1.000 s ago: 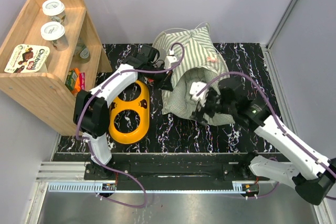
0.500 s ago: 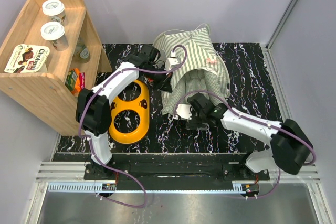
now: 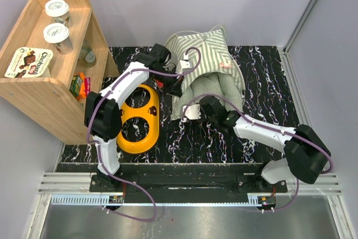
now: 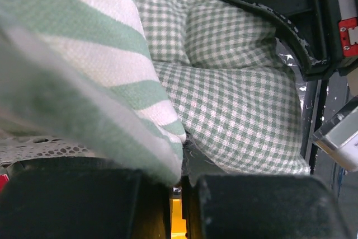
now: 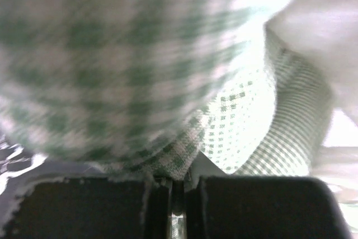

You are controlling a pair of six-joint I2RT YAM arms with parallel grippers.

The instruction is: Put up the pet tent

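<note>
A robot test cell in a lab: plain grey panel walls box in a black marbled table, metal rails along the bottom edge.

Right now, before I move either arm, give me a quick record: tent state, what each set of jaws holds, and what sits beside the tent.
pet tent: partly up at the far middle of the table, front arched open over the cushion
checked cushion: at the tent's near side, partly under striped fabric
left jaws: shut on the tent's striped fabric, left side
right jaws: shut on the cushion's near edge
yellow two-hole stand: lying flat, left of tent
wooden shelf: far left
</note>
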